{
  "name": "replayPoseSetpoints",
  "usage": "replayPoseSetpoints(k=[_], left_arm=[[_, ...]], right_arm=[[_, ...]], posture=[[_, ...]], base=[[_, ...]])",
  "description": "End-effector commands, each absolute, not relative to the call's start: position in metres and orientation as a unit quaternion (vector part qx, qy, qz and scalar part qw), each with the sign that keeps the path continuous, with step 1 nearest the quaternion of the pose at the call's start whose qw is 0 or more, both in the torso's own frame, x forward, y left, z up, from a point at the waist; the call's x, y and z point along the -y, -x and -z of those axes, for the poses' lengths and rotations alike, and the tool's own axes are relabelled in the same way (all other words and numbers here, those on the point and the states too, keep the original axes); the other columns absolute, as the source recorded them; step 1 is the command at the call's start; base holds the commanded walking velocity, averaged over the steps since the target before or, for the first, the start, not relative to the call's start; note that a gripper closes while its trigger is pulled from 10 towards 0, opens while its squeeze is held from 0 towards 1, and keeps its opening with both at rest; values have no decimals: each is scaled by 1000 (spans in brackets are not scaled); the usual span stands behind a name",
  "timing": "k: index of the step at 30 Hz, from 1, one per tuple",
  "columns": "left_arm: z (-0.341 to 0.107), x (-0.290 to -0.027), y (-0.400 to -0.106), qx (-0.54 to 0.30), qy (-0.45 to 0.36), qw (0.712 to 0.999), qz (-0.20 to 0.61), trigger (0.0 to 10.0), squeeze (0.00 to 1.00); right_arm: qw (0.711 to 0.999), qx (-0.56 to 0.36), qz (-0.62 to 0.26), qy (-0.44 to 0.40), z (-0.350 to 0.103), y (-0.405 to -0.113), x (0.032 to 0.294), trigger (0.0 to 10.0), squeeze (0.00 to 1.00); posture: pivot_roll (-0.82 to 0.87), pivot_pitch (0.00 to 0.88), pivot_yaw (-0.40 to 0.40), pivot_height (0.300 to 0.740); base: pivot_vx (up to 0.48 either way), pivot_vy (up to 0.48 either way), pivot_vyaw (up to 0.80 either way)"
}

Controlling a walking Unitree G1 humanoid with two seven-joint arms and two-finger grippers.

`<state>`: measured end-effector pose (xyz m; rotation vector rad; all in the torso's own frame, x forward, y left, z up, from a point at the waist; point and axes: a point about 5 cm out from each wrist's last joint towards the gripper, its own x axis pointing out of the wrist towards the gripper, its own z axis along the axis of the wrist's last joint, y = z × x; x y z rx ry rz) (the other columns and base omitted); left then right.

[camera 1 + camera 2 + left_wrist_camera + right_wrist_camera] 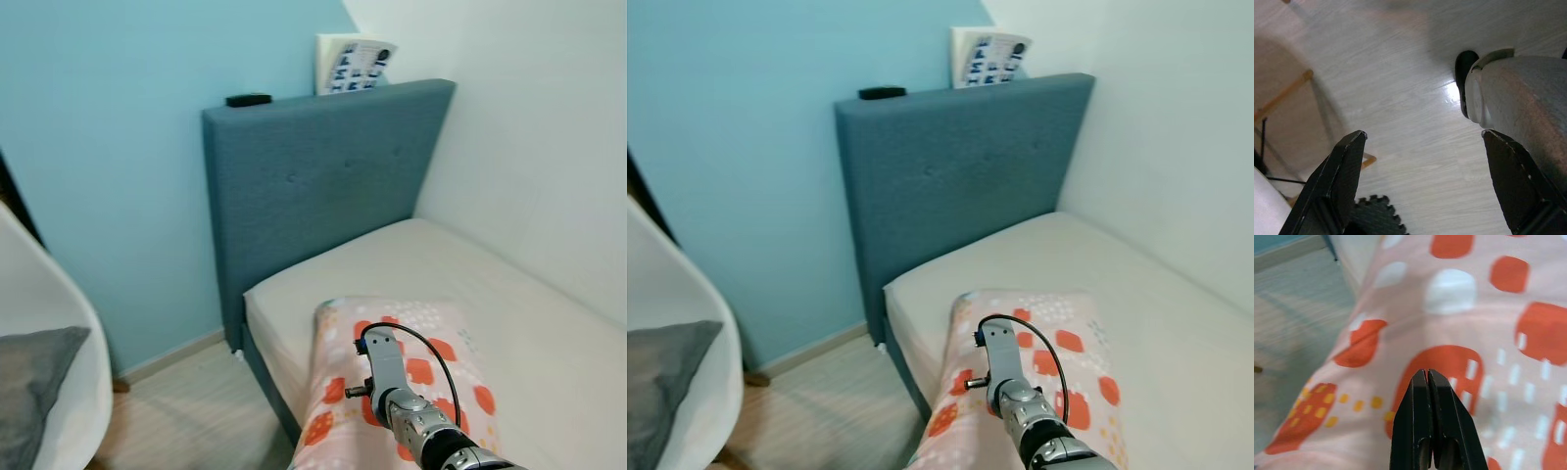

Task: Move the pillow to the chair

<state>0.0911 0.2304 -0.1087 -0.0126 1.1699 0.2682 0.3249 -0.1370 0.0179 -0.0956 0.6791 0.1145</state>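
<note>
The pillow with red spots lies on the bed. The right tool is pressed shut above it. The left tool hangs wide over the floor.

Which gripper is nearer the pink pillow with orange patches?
Right. The right gripper, jaws shut, is right at the pink pillow with orange patches on the bed; the left gripper, jaws open, hangs over the wood floor.

Pink pillow with orange blotches; teal headboard; white chair.
</note>
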Motion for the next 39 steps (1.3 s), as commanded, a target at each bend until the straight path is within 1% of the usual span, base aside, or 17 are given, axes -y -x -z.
replayPoseSetpoints(k=[1,5,19,23,31,39], left_arm=[[111,-202,-103,-546,37,833,-85,10000,0],[111,-203,-103,-550,34,830,-85,10000,0],[111,-203,-103,-545,29,833,-84,10000,0],[111,-203,-103,-546,28,833,-81,10000,0],[111,-203,-102,-547,18,834,-73,10000,0],[111,-205,-100,-549,8,833,-70,10000,0]], right_arm=[[938,-339,-58,47,-17,-324,136,10000,0],[938,-337,-61,46,-17,-324,134,10000,0],[939,-334,-68,46,-18,-325,132,10000,0],[945,-319,-69,37,-21,-327,131,10000,0],[946,-315,-70,28,-21,-327,129,10000,0],[944,-320,-73,25,-19,-325,128,10000,0]], posture=[[114,47,-98,740],[114,46,-98,740],[113,39,-104,740],[111,40,-104,740],[109,50,-99,740],[108,56,-91,740]], base=[[-382,0,-625],[-456,0,-625],[0,0,-620],[0,0,-569],[0,0,0],[0,0,-764]])
